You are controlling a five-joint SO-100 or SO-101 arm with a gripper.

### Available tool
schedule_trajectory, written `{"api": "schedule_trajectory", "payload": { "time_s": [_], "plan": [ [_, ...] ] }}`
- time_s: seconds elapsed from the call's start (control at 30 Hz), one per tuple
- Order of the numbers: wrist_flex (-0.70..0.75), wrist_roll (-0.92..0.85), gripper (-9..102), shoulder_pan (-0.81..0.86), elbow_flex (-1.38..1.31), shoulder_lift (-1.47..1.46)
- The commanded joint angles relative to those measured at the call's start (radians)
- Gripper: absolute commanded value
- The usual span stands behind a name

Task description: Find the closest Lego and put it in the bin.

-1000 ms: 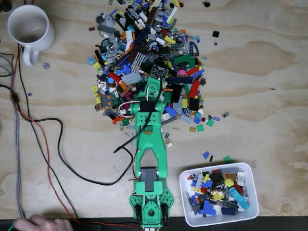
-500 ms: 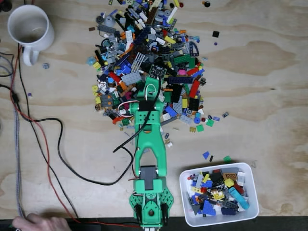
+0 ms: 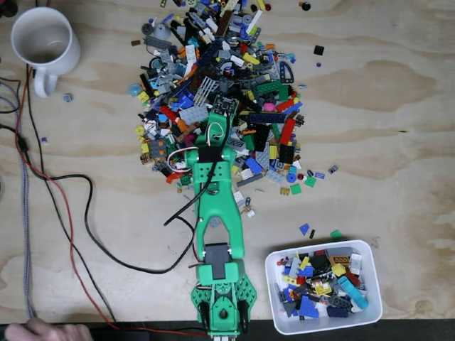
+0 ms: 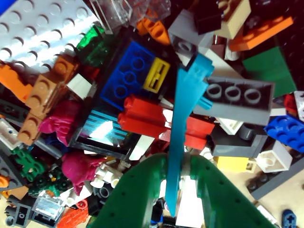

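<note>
In the fixed view my green arm reaches up from the bottom edge into a big heap of mixed Lego pieces (image 3: 220, 64). My gripper (image 3: 217, 117) is over the heap's near edge. In the wrist view the gripper (image 4: 176, 164) has its two green fingers (image 4: 137, 190) close together on a long thin teal Lego piece (image 4: 183, 109). That piece sticks out over red (image 4: 147, 116), blue (image 4: 126, 76) and grey (image 4: 237, 92) bricks. The white bin (image 3: 320, 245) stands at the bottom right, to the right of the arm's base, and holds several pieces.
A white mug (image 3: 44, 39) stands at the top left. Black and red cables (image 3: 71, 213) trail across the left of the wooden table. A person's hand (image 3: 46, 332) rests at the bottom left edge. A few loose bricks (image 3: 304, 229) lie just above the bin.
The arm has swung slightly left, and the gripper end has shifted left along the heap's near edge. The hand at the bottom left has slid a little lower.
</note>
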Motion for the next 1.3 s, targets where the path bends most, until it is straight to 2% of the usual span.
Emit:
{"api": "schedule_trajectory", "payload": {
  "time_s": [0.0, 0.17, 0.3, 0.4, 0.57, 0.73, 0.9, 1.17, 1.27],
  "plan": [
    [0.078, 0.009, 0, -0.006, -0.172, 0.074],
    [0.235, 0.028, 0, 0.005, -0.321, 0.115],
    [0.391, 0.069, 0, 0.089, -0.4, 0.206],
    [0.486, 0.095, 0, 0.222, -0.38, 0.327],
    [0.592, 0.015, 1, 0.58, -0.255, 0.543],
    [0.615, -0.17, 1, 0.974, -0.072, 0.723],
    [0.598, -0.342, 1, 1.281, 0.127, 0.885],
    [0.572, -0.491, 0, 1.577, 0.267, 0.996],
    [0.531, -0.522, 0, 1.635, 0.311, 1.015]
  ]
}}
